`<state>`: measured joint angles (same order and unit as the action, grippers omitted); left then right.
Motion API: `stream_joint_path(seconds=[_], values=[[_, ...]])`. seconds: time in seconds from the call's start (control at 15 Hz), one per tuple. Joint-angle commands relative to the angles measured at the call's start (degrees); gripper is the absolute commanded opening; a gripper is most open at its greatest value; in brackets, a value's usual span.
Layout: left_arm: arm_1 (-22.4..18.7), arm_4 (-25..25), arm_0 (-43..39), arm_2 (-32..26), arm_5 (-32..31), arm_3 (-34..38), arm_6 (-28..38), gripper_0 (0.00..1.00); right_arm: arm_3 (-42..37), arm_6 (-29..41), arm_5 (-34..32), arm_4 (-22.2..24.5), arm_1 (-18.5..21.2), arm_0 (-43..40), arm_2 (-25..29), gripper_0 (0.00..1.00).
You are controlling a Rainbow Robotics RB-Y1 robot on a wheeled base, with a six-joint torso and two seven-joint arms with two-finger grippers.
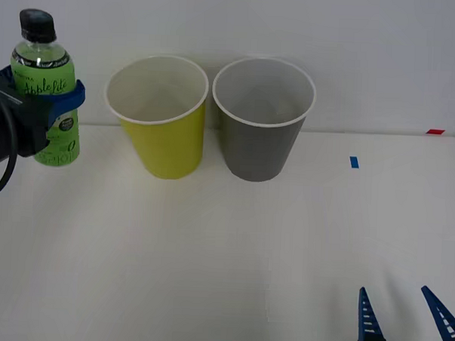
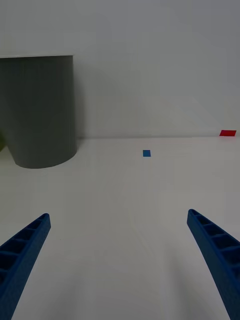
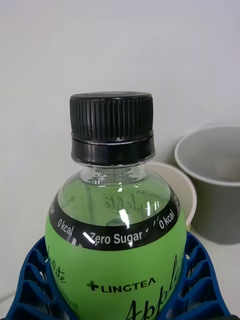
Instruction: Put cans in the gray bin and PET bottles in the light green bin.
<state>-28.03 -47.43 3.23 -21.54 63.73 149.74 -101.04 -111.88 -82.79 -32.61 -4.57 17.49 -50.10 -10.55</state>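
At the front view's upper left, the left gripper (image 1: 64, 103) pinches its ribbed blue jaws around the small clear plastic bottle with green contents and ridged black cap (image 1: 44, 87), upright left of the tapered round yellow-green bin (image 1: 165, 134) and matching gray bin (image 1: 259, 138) on the smooth white worktop (image 1: 209, 245), while the right gripper (image 1: 408, 323) at lower right has its jaws spread wide, holding nothing.

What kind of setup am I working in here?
Likely a lab test bench for sorting: a bare white table against a plain wall, with blue tape and red tape markers and two bins, light green bin and gray bin.
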Motion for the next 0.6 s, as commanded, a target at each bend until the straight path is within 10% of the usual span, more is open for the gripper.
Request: stream_joint_path(seconds=[0.07, 0.6], values=[[-0.97, -0.47, 7.41, 1.32, -0.1, -5.69, -0.56, 0.0, 0.0, 0.0, 0.0, 0.0, 0.0, 0.0, 0.0, 0.95], [-1.24, 2.08, 22.26, 10.64, -6.08, -24.68, -0.39, 0.0, 0.0, 0.0, 0.0, 0.0, 0.0, 0.0, 0.0, 0.95]])
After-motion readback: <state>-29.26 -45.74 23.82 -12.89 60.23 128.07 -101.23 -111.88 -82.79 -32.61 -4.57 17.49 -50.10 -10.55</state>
